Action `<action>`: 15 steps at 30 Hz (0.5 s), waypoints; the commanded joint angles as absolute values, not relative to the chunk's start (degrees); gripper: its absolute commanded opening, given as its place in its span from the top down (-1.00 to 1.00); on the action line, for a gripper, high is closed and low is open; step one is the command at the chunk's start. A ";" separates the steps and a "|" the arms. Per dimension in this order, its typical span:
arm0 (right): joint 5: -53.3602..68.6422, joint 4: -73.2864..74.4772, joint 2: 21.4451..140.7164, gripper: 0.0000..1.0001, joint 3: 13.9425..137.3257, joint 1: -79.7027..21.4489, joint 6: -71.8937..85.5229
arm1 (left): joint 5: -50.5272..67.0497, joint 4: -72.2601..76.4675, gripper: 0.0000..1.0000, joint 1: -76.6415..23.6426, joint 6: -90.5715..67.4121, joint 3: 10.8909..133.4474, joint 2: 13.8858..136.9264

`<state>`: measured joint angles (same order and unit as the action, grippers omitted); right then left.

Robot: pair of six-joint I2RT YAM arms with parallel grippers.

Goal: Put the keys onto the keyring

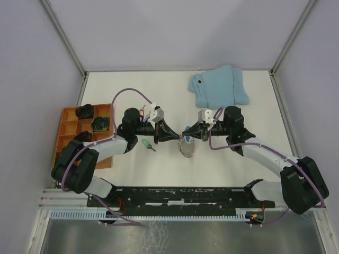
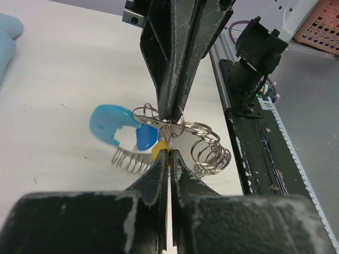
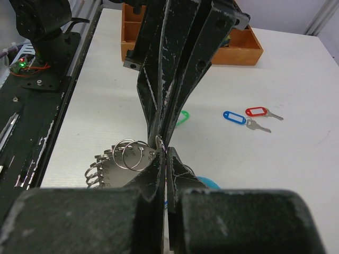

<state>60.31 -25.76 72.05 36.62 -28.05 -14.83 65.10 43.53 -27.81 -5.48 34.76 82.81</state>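
Note:
The keyring (image 1: 186, 146) hangs between both grippers as a bundle of silver wire coils (image 2: 211, 151) with a bright blue plastic section (image 2: 108, 123). My left gripper (image 2: 169, 154) is shut right at the coils, with a yellow tag behind its fingertips. Tip to tip against it, my right gripper (image 3: 166, 151) is shut on a wire ring (image 3: 127, 154) of the keyring. A green-tagged key (image 1: 148, 144) lies on the table beside the left gripper (image 1: 176, 136). A blue-tagged key (image 3: 234, 117) and a red-tagged key (image 3: 257, 111) lie farther off.
An orange compartment tray (image 1: 68, 123) holding dark items sits at the left edge, under the left arm. A folded light-blue cloth (image 1: 218, 87) lies at the back right. White walls and rails enclose the table.

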 commanded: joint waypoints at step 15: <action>58.92 -46.68 72.95 0.99 34.97 -30.14 -5.03 | 59.69 49.03 0.67 -33.85 -11.24 35.07 82.81</action>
